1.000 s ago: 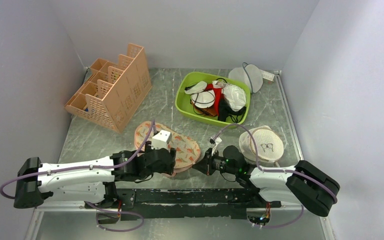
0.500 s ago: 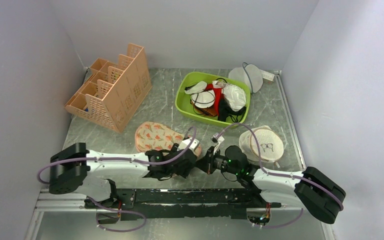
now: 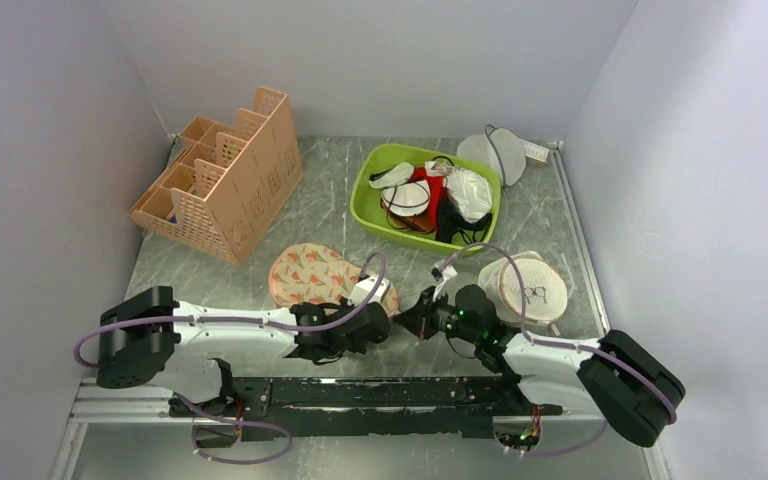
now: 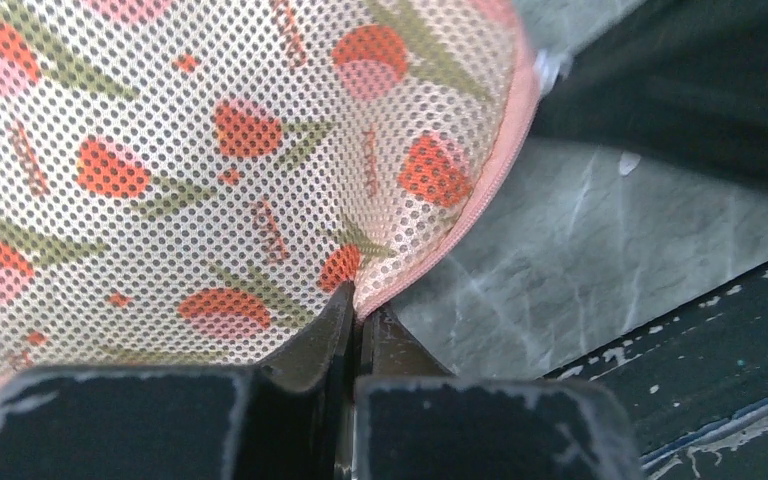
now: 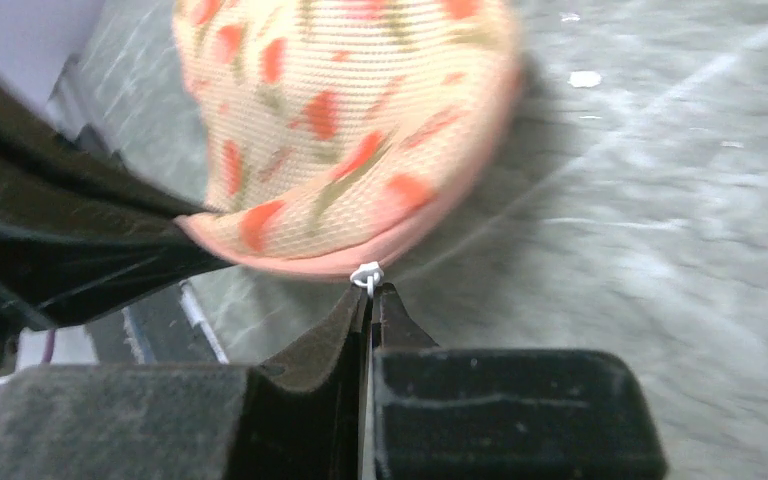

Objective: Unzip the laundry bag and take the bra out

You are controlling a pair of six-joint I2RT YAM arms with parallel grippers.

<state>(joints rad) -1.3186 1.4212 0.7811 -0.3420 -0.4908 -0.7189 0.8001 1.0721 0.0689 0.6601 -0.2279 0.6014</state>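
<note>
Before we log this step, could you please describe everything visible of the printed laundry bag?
The laundry bag is a flat, peanut-shaped beige mesh pouch with red-and-green print and pink edge trim, lying on the table. The left end effector pinches its near edge; the right end effector is shut on its white zipper pull.

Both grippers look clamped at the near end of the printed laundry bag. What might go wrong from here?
1. The right gripper pinches only the tiny white zip pull at its very tips; a tug may slip it free.
2. The left gripper holds just a sliver of the laundry bag at its pink trim; the bag may drag instead of unzipping.
3. Both grippers sit close together, so they might bump.
</note>
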